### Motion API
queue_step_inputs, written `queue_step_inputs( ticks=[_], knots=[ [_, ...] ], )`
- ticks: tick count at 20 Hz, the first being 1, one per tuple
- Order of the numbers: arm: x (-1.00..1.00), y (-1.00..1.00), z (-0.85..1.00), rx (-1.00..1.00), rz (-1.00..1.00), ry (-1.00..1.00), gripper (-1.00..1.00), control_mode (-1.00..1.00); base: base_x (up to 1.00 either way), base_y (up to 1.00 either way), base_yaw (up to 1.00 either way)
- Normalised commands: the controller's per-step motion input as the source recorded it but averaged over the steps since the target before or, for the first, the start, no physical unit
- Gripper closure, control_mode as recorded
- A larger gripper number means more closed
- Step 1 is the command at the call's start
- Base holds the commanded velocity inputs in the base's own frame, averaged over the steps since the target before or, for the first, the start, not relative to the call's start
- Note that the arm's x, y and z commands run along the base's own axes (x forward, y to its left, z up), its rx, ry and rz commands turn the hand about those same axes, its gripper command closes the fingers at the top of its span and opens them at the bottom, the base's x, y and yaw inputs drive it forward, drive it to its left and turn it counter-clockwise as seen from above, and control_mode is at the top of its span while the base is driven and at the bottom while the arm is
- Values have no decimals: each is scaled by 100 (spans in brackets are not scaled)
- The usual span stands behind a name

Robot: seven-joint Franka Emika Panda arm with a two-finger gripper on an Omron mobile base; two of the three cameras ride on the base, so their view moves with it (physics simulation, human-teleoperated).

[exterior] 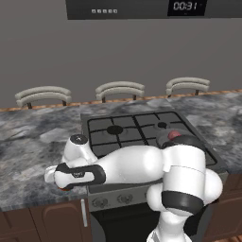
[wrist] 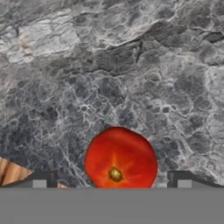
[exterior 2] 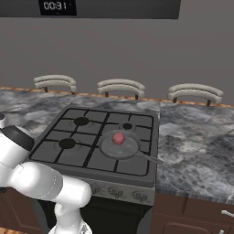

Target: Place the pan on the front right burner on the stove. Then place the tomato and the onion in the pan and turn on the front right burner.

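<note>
hovering over the grey marble counter (wrist: 131, 65) left of the stove (exterior 2: 105, 137), i have my claw (wrist: 111, 181) pointed straight down at the tomato (wrist: 120, 159). in the hand view the tomato sits between my two finger tips (wrist: 39, 180), a bit nearer the right one, with clear stone on either side of it, so my jaws stand wide apart and hold nothing. it is a glossy red ball with its small stem spot turned up at me; being round, it has no long axis to line up with, so i judge the coming move is simply a drop straight down with a slight nudge to centre it before i close. a sliver of wooden floor shows past the counter's edge in the lower left of the hand view, so the tomato lies close to that front edge and a clumsy push could roll it off.

the pan (exterior 2: 119, 146) already rests on the front right burner, handle pointing toward the counter on the right, and the pinkish onion (exterior 2: 118, 138) lies inside it. that puts the pan well apart from my claw, off to my right across the grates. the knobs (exterior 2: 114, 192) run along the stove's front, untouched as far as i can judge.

the only writing i can read is the clock "00:31" (exterior 2: 55, 5) on the dark appliance above the stove.
</note>
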Motion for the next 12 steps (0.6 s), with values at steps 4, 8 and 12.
queue_step_inputs(
  ticks=[4,8,12],
  knots=[
    [2,4,-9,-3,0,5,-100,-100,0,0,0],
    [0,0,-10,-3,0,5,-100,-100,0,0,0],
    [7,0,-4,-3,0,7,-100,-100,0,0,0]
  ],
)
